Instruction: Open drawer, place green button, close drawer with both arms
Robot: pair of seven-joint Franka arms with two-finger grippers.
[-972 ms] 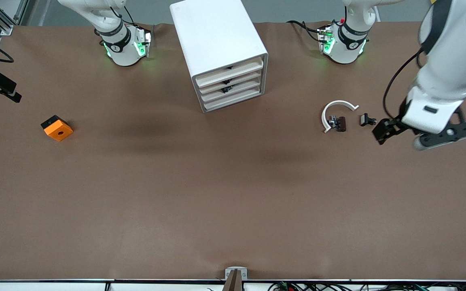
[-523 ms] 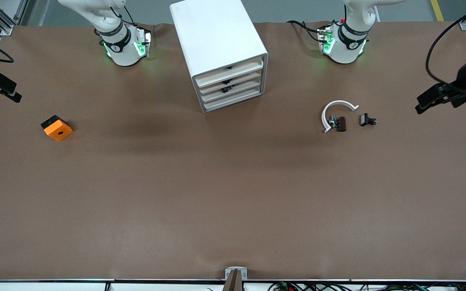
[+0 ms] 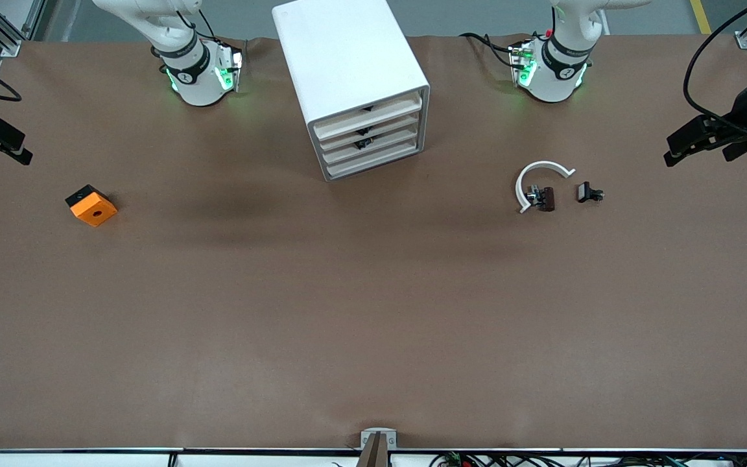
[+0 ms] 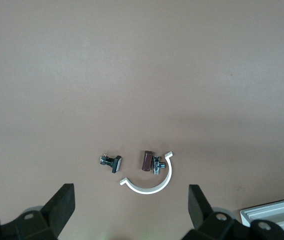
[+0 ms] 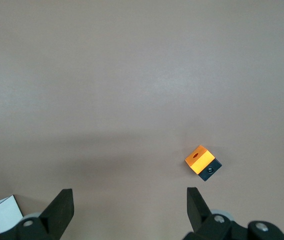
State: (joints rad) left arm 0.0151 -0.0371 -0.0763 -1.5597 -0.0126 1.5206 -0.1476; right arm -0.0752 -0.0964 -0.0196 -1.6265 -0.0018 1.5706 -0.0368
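Item: cabinet, white, boxy, standing on the counter between the two arm bases and set at a slant. It holds three shallow drawers, all judged flush and shut. The drawer taken as the task's own is the topmost; its dark notch faces the front camera. The button is not visible in any view, so whether it lies inside the cabinet cannot be told. Left gripper: raised over the counter's edge at the left arm's end, well apart from the cabinet, jaws wide and empty. Right gripper: raised over the edge at the right arm's end, well apart from the cabinet, jaws wide and empty. Other stock: orange cube toward the right arm's end from the cabinet; white arc with small dark parts toward the left arm's end. Handling note, as a judgement: no drawer is engaged; to open one, hook a fingertip in the notch, pull along the cabinet's slanted axis, and steady the casing with the other arm.
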